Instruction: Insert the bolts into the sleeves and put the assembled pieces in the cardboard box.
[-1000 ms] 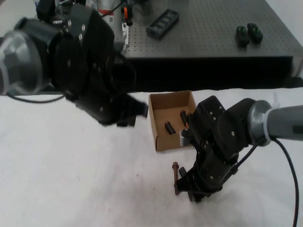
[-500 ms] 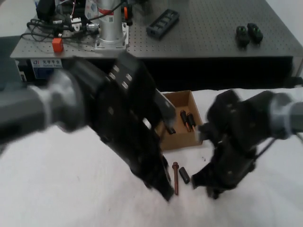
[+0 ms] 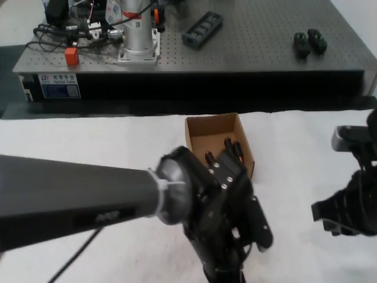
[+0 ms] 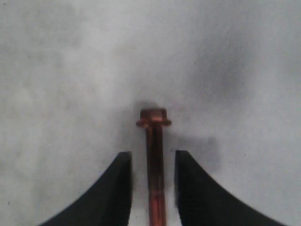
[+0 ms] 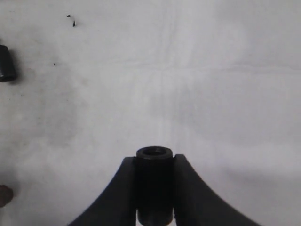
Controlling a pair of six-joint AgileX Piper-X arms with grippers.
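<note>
Biggest of all, a white cloth [image 3: 88, 135] spread over the bench, with a grey table full of little holes [image 3: 265, 41] behind it. Next, the long left arm [image 3: 70, 200], stretched across the cloth from the left side and bent down near the front. At the right edge, the dark right arm [image 3: 353, 200]. In the middle of the cloth, an open cardboard box [image 3: 213, 127] with a few dark pieces [image 3: 231, 146] lying inside, just behind the left arm. Down at the cloth, the left gripper [image 4: 153, 157] with its jaws apart, one finger on each side of a copper bolt [image 4: 155, 169] and a thin gap on both sides. Flat on the cloth, that bolt, with its head poking out past the fingertips. Over the cloth, the right gripper [image 5: 154, 159] with jaws squeezed tight on a black sleeve [image 5: 154, 188], hole end pointing away from the wrist. Well off to one side, another small black sleeve [image 5: 5, 63] lying on the cloth.
</note>
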